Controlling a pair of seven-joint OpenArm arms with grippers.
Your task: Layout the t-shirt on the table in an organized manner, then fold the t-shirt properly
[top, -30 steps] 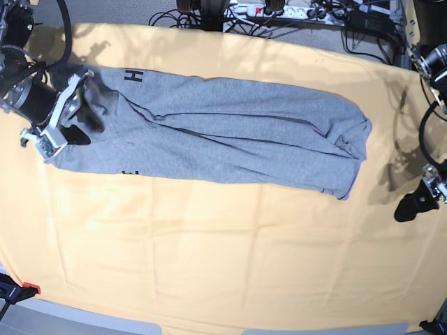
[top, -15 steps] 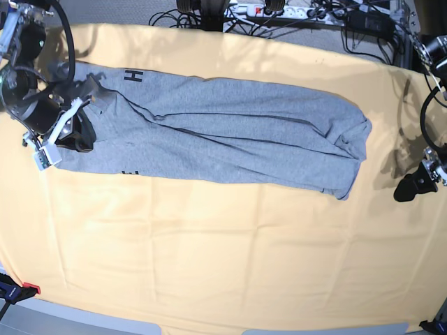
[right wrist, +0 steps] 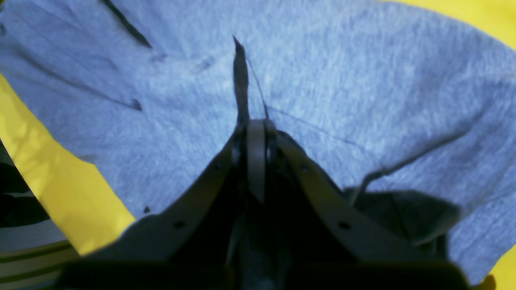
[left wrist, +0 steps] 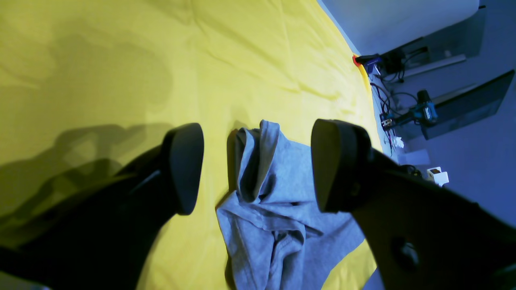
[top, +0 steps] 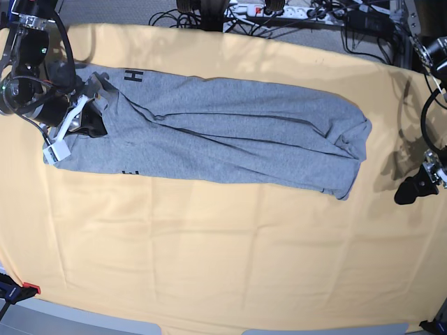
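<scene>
The grey t-shirt (top: pixel 230 132) lies as a long folded strip across the back half of the table (top: pixel 209 265), with black letters showing near its left end. My right gripper (top: pixel 91 124) is at that left end. In the right wrist view the right gripper (right wrist: pixel 252 125) is shut, pinching a ridge of the t-shirt (right wrist: pixel 363 80). My left gripper (top: pixel 407 192) hovers open off the shirt's right end, touching nothing. In the left wrist view the black fingers (left wrist: pixel 183 169) of the left gripper (left wrist: pixel 254 165) stand wide apart, with the shirt's bunched end (left wrist: pixel 266 209) below them.
Cables and a power strip (top: pixel 279 10) run along the table's back edge. A red clamp (top: pixel 28 287) sits at the front left corner. Beyond the table's side, on the floor, stand a blue drill (left wrist: pixel 423 110) and small boxes.
My right gripper has come down and shut on the shirt's left end. The left arm has barely moved.
</scene>
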